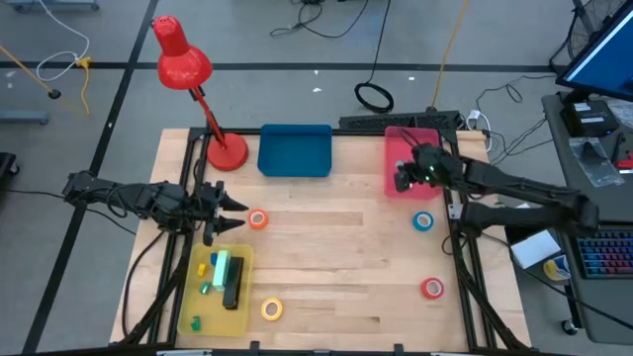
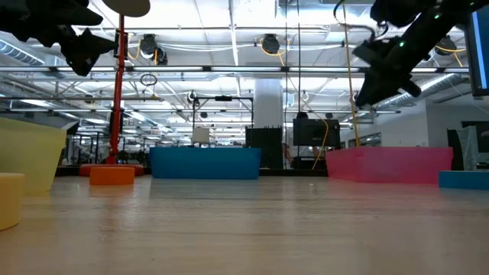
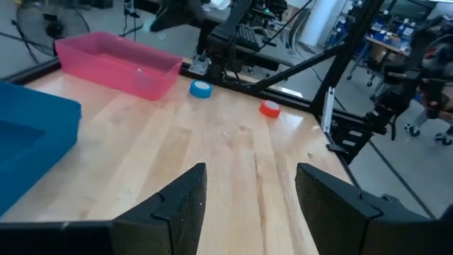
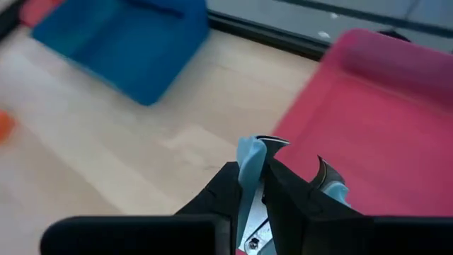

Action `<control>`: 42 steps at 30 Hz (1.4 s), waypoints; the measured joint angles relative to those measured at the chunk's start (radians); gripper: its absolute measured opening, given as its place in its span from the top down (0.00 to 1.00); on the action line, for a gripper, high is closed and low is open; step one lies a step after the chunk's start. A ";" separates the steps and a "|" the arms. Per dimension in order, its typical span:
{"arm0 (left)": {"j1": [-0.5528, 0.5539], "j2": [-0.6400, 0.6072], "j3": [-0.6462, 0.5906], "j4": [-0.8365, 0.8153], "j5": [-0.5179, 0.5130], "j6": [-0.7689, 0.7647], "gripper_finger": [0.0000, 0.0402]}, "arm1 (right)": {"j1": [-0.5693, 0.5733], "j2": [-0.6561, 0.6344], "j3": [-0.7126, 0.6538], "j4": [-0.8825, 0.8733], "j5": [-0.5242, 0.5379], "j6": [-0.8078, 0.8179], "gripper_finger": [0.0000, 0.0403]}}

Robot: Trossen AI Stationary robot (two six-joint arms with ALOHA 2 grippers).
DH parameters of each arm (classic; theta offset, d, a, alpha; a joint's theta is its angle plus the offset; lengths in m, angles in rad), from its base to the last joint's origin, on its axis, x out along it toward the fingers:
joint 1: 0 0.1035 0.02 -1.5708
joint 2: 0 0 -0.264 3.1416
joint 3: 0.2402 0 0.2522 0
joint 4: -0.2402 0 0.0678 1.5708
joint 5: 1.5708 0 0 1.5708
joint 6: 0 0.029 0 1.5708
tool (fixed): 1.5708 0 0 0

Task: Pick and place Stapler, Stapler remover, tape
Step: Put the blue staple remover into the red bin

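The staple remover (image 4: pixel 263 177) is a small, light, rigid claw tool with pale blue grips and curved metal teeth; judged from its shape it is best pinched across the blue grips, as the teeth are sharp and slick.

High view: the right gripper (image 1: pixel 407 176) hangs over the near edge of the pink tray (image 1: pixel 398 143), its arm reaching in from the right side. The left gripper (image 1: pixel 229 210) waits near the orange tape (image 1: pixel 258 220), which lies just ahead of its fingertips. Blue tape (image 1: pixel 424 221), red tape (image 1: pixel 432 288) and yellow tape (image 1: pixel 272 310) lie on the table; the stapler (image 1: pixel 232 281) sits in the yellow tray (image 1: pixel 200 302).

Low view: both grippers are raised well above the table.

Left wrist view: the left fingers (image 3: pixel 180 205) stand spread apart, nothing between them.

Right wrist view: the right fingers (image 4: pixel 219 195) are clamped on the remover, teeth pointing ahead, with the pink tray just beyond the fingertips
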 joint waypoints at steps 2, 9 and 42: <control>0.000 -0.006 0.000 -0.007 -0.013 0.004 0.46 | -0.060 0.033 0.000 0.002 -0.023 -0.018 0.90; 0.000 -0.061 0.000 0.007 -0.063 0.118 0.46 | -0.237 0.157 0.000 0.043 -0.115 -0.094 0.90; 0.136 -0.187 -0.321 0.379 0.020 0.102 0.46 | -0.541 0.632 0.156 0.047 -0.246 -0.172 0.83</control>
